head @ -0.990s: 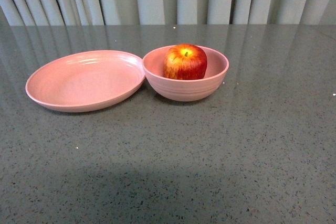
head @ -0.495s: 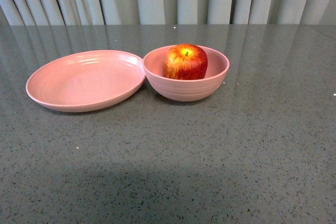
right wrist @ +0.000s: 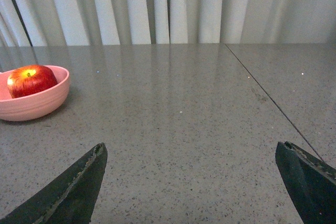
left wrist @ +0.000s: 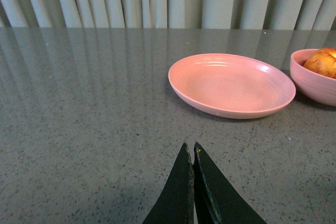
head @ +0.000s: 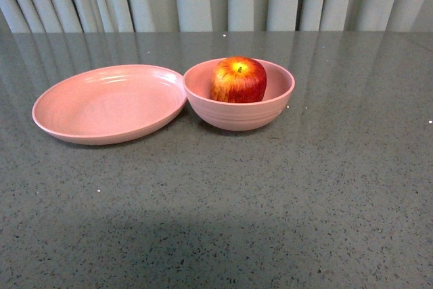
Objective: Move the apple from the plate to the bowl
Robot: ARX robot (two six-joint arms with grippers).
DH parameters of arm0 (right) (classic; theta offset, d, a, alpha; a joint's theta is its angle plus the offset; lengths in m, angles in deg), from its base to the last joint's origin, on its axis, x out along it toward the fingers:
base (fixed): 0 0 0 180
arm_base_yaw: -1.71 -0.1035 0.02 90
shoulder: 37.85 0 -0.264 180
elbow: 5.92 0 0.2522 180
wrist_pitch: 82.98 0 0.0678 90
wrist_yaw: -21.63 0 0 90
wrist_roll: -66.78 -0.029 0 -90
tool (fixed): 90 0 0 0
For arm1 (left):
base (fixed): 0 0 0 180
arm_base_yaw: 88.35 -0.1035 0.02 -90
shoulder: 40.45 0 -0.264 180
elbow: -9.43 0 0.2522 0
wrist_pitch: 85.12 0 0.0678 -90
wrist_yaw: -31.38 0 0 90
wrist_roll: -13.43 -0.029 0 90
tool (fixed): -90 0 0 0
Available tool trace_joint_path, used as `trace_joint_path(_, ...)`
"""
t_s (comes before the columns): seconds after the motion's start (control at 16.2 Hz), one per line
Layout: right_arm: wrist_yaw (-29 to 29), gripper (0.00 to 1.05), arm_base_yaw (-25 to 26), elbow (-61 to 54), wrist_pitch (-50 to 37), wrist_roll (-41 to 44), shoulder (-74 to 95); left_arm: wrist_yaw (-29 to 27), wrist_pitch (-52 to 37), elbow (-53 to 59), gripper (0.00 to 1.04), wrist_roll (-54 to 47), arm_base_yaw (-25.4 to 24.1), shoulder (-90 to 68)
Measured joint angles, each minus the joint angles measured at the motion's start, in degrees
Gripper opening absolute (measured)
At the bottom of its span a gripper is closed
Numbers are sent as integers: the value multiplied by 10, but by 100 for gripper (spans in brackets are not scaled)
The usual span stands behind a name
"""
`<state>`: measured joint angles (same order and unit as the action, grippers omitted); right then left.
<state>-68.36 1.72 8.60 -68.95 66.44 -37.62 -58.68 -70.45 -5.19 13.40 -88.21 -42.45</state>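
The bowl (head: pixel 239 97) wall hides the lower half of the apple (head: pixel 238 80). In the left wrist view the picture's edge cuts the bowl and apple, well ahead of the left gripper (left wrist: pixel 192 153). The right gripper (right wrist: pixel 191 153) shows only its two fingertips, cut at the bottom edge.

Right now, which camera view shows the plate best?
The front view: the whole pink plate shows, bare, its rim beside the bowl that holds the apple. The left wrist view also shows it whole, but cuts the bowl off at the edge. The right wrist view leaves the plate out.
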Motion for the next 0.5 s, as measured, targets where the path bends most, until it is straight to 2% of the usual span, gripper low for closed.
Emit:
trace_joint_path(0.06,0,98,0,0,0,0,0,2,-20,-1,1,0,0,14)
trace_joint_path(0.5,0,98,0,0,0,0,0,0,-7,0,3,0,0,14)
